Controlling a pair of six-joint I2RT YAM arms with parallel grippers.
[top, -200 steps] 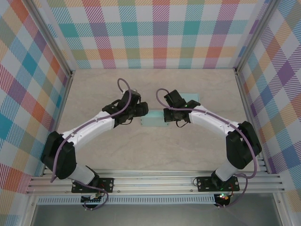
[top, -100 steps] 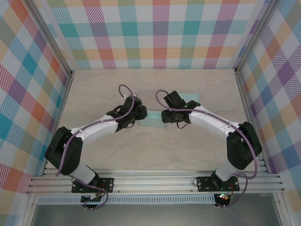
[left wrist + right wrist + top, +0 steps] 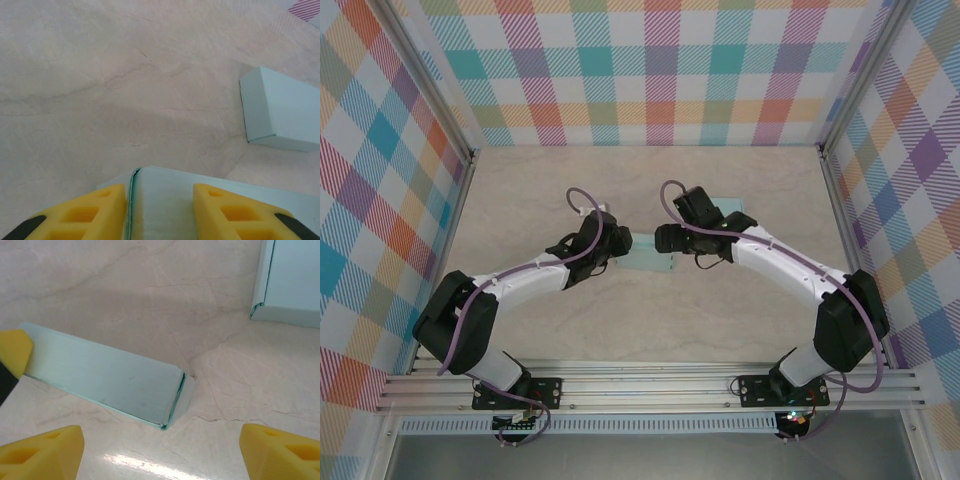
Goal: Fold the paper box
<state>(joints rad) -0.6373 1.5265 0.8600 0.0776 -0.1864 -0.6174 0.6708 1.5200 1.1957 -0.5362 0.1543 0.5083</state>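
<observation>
Between left jaws: one end of the box (image 3: 165, 210), seam showing; the jaws are partly apart and I can't tell whether they pinch it.
Ahead of right jaws: same box flat on the table (image 3: 150, 290); jaws wide apart, holding nothing.
Beyond both: second piece (image 3: 292, 280), lying apart.
Done, I judge: body formed.
Left: end flap away from left jaws.

Inspection finds no legible text, label, brand, number or sign. The faces of the pale green paper box (image 3: 105, 377) are plain, and the counter (image 3: 125, 285) carries no readable marking.
</observation>
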